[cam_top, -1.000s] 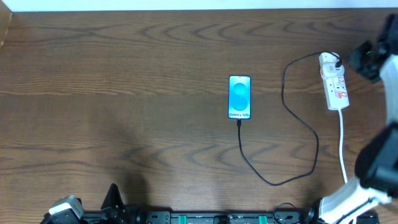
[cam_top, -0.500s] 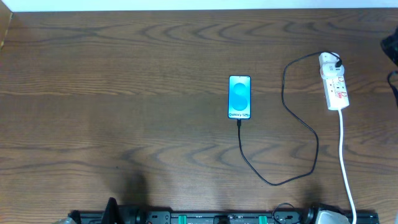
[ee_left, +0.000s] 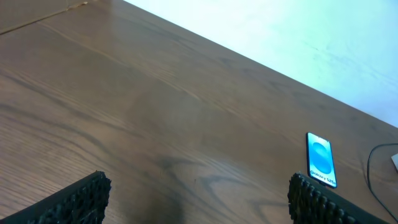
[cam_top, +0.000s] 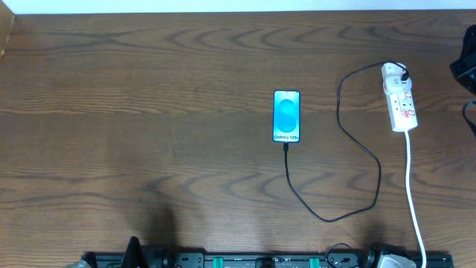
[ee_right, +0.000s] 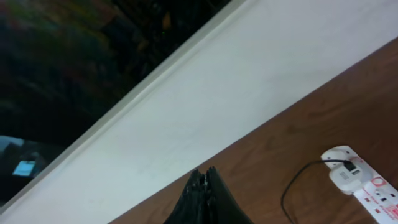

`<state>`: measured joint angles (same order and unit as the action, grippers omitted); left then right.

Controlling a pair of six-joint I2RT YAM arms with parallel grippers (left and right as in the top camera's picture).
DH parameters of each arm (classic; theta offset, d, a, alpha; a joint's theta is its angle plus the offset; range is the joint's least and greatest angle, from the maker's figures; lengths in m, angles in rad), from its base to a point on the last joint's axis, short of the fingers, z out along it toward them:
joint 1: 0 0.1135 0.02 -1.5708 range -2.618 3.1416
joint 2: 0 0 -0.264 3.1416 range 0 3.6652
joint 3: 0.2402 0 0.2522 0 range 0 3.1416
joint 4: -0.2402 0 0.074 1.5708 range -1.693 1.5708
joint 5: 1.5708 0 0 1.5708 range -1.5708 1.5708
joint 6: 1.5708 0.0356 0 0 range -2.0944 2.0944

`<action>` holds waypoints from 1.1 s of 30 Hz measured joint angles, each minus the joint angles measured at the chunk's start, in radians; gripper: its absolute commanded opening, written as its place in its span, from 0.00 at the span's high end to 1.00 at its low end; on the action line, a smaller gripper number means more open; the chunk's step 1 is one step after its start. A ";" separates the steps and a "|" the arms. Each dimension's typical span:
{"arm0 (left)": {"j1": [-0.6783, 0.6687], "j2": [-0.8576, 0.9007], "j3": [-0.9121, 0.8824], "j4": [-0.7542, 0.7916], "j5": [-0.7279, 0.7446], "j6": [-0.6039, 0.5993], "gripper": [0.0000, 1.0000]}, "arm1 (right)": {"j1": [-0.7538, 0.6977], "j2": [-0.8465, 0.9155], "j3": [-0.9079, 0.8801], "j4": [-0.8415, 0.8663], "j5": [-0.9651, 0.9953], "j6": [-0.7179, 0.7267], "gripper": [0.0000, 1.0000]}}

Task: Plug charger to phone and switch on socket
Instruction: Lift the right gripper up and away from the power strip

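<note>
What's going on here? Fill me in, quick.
Nothing is being handled. The phone lies screen-up, the charger running from its bottom edge to the socket on the right, where its white plug head sits. The left tool is open, the right tool shut, both holding nothing. Whether the socket is switched on cannot be told.

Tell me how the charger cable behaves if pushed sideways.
Probably floppy: the cable lies in loose curves, so it should bend, not slide whole. Its ends sit at the phone and socket, so a hard push might tug the slim phone.
</note>
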<state>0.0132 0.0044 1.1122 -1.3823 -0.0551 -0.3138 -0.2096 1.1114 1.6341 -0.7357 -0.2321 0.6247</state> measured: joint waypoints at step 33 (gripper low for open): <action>0.000 0.000 0.000 0.000 0.000 0.000 0.09 | 0.000 -0.042 0.000 -0.009 -0.023 0.000 0.99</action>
<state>0.0132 0.0044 1.1122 -1.3823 -0.0551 -0.3138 -0.2096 1.0695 1.6341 -0.7448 -0.2554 0.6247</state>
